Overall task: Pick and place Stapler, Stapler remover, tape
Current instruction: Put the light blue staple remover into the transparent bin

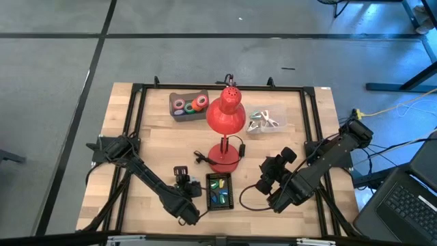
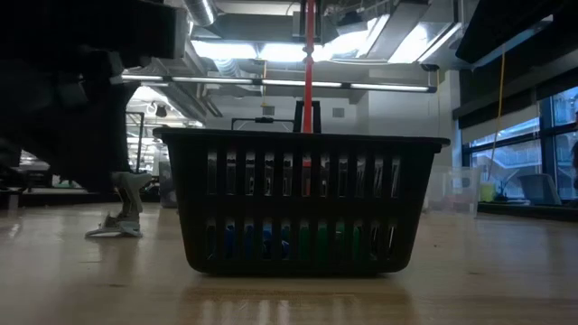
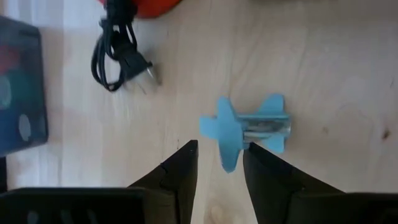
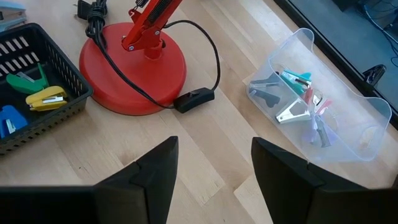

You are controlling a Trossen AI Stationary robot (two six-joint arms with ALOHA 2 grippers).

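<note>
Red lamp (image 1: 226, 116) between tape tray (image 1: 189, 105) and clear bin (image 1: 266, 121).

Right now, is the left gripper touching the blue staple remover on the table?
Cannot tell. In the left wrist view the blue staple remover lies just beyond the left gripper; its wing overlaps the gap between the fingers, but neither contact nor a gap shows plainly.

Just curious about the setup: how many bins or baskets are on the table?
3: a grey tray of tape rolls left of the red lamp, a clear tub to its right, a black basket by the lamp's base.
</note>
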